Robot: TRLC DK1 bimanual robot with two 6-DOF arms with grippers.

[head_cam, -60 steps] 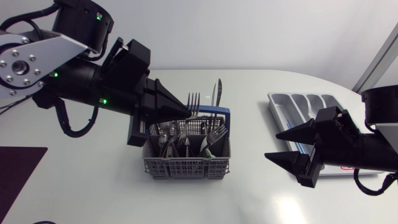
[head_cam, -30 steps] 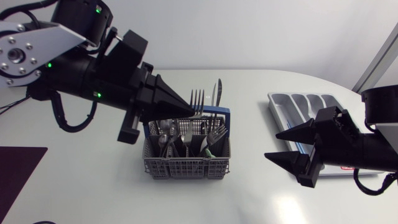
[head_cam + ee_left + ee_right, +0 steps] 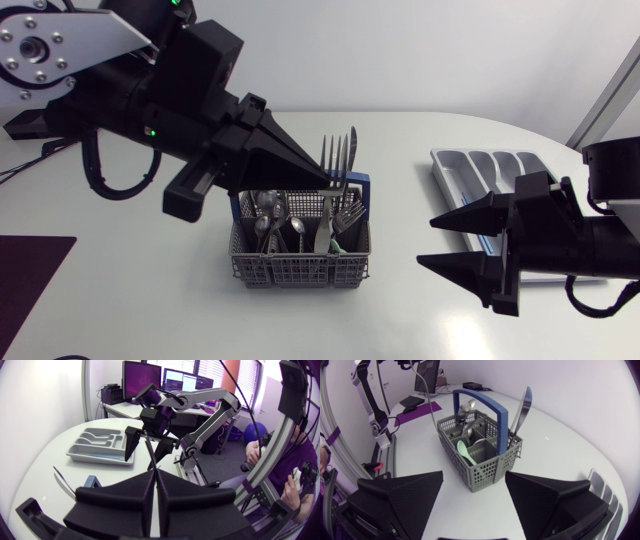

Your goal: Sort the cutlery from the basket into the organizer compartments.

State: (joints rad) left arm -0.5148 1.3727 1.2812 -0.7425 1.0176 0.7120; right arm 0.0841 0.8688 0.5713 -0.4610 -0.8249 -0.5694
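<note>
Head view: the left jaws were clamped on a fork [image 3: 334, 158] held upright over the basket [image 3: 300, 268]; the right jaws stood open beside the organizer [image 3: 470, 165]. Left wrist view: jaws pressed onto the fork [image 3: 150, 452], organizer [image 3: 97, 447] ahead. Right wrist view: jaws spread wide, basket [image 3: 485, 467] ahead on the counter [image 3: 560, 455]

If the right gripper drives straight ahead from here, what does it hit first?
Most likely the basket. In the right wrist view it sits dead ahead of the open right gripper, with only bare table between them. Height is hard to judge, so it could meet the near wall or the blue handle.
</note>
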